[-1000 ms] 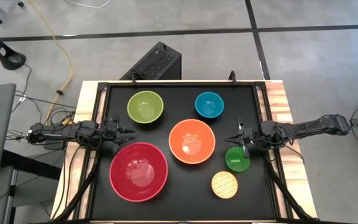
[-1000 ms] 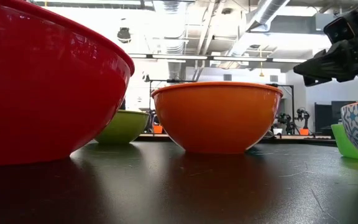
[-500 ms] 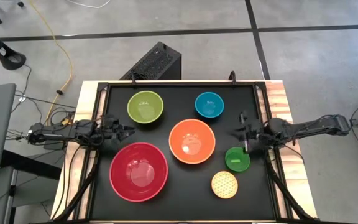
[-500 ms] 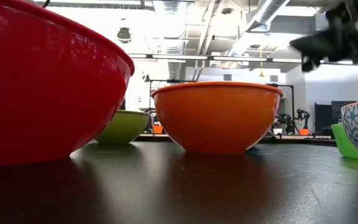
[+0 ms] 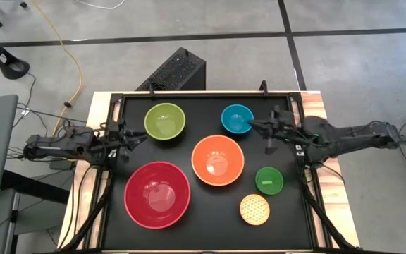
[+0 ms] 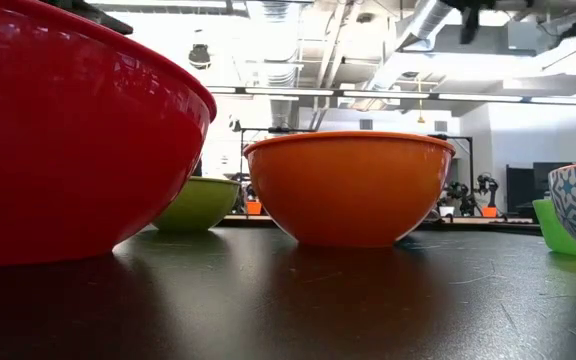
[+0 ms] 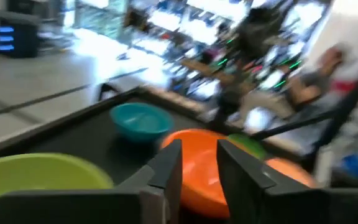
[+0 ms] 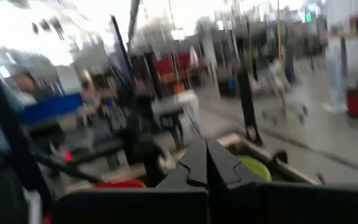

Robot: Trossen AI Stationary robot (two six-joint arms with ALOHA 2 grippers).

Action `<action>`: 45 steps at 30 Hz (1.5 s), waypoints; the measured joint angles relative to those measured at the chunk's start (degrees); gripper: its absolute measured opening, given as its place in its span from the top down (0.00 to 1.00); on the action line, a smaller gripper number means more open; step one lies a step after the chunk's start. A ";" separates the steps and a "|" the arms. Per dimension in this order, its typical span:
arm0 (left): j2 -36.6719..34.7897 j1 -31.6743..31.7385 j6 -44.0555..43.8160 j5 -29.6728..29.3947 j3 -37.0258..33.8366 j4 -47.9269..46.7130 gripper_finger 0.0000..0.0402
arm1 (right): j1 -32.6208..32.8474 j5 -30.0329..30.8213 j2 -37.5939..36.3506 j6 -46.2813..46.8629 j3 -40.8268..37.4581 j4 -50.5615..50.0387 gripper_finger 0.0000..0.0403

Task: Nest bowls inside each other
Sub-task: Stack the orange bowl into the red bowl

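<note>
Six bowls rest on their bases, apart from one another, on the black table (image 5: pixel 203 219). The red bowl (image 5: pixel 157 195) is near left and the orange bowl (image 5: pixel 218 160) is in the middle. The lime green bowl (image 5: pixel 164 121) and blue bowl (image 5: pixel 237 118) are at the far side. The bright green bowl (image 5: pixel 268 180) and yellow lattice bowl (image 5: pixel 254 209) are near right. My left gripper (image 5: pixel 139 138) hovers open between the lime green and red bowls, with nothing between its fingers (image 7: pixel 169 168). My right gripper (image 5: pixel 253 125) is shut and empty, raised beside the blue bowl's right rim.
Raised black rails (image 5: pixel 298 113) border the table, with wooden strips (image 5: pixel 323 120) outside them. A black box (image 5: pixel 178 70) stands on the floor beyond the far edge. Free table surface lies between the bowls and along the near edge.
Both grippers have risen. My right gripper has gone up from beside the bright green bowl toward the far edge, to the blue bowl's side, rolling as it went, and has almost left the low view at the top. My left gripper has shifted slightly toward the far edge. The bowls have kept still.
</note>
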 joint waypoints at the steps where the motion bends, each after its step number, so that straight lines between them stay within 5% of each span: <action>1: 1.74 0.00 1.03 -1.64 2.32 -3.08 0.82 | -0.43 -0.13 1.95 0.69 2.26 -3.09 0.97; 8: 11.46 0.00 6.85 -7.92 14.07 -19.03 0.93 | -4.60 -0.74 15.41 19.77 16.90 -27.69 0.89; 18: 14.32 0.04 7.69 -15.78 15.46 -20.63 0.87 | -4.84 -3.63 33.83 31.43 37.07 -65.20 0.78; 32: 15.02 0.04 -5.48 -14.37 15.46 -27.66 0.54 | -4.75 -7.71 41.79 31.80 41.21 -69.48 0.36; 45: 15.02 0.04 -8.83 -12.63 15.46 -27.84 0.50 | -6.78 -5.49 41.80 38.64 34.38 -67.09 0.33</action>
